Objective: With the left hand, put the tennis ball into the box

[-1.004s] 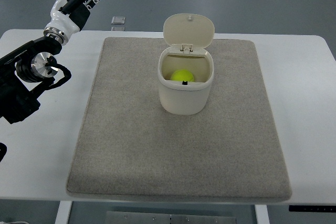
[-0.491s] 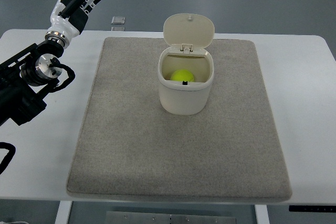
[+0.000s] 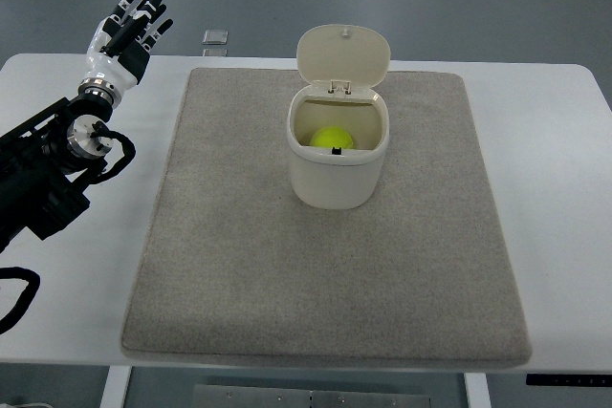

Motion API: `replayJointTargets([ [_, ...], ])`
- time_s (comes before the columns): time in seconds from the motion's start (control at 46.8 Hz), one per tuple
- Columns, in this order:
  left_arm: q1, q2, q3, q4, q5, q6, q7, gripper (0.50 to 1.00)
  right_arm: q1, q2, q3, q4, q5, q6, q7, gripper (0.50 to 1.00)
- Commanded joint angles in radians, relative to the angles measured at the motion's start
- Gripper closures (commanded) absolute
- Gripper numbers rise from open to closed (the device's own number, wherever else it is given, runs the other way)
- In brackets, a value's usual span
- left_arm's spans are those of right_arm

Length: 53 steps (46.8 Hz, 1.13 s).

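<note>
A yellow-green tennis ball (image 3: 332, 138) lies inside the cream box (image 3: 337, 176), whose hinged lid (image 3: 343, 54) stands open at the back. The box sits on a grey mat (image 3: 325, 293) near its far middle. My left hand (image 3: 128, 28) is up at the table's far left corner, well away from the box, with its black-tipped fingers spread and nothing in them. The left arm (image 3: 48, 164) runs in from the left edge. No right arm shows.
The white table (image 3: 555, 188) carries the mat. A small pale square object (image 3: 215, 38) lies just past the table's far edge, left of the box lid. Grey floor lies beyond.
The left hand has drawn back and down toward the left, and the arm has sunk lower over the table. The ball and box have not moved.
</note>
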Motion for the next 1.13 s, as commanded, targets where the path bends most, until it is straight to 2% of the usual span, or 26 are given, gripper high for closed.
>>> replayJointTargets([
  [0.0,0.000,0.000,0.000,0.000,-0.003,0.001,0.000,0.662,0.000,0.000,0.000,0.000,0.000,0.000,0.000,0.599],
  [0.214,-0.003,-0.001,-0.005,0.014,-0.003,0.004,-0.005,0.662,0.001,0.000,0.000,0.000,0.000,0.000,0.000,0.599],
  [0.427,-0.009,-0.055,-0.026,0.080,-0.002,0.011,-0.008,0.662,0.001,0.000,0.000,0.000,0.000,0.000,0.000,0.599],
  [1.111,-0.100,-0.055,-0.038,0.081,-0.003,0.087,-0.009,0.679,0.000,0.000,0.002,0.000,0.000,0.000,0.000,0.599],
])
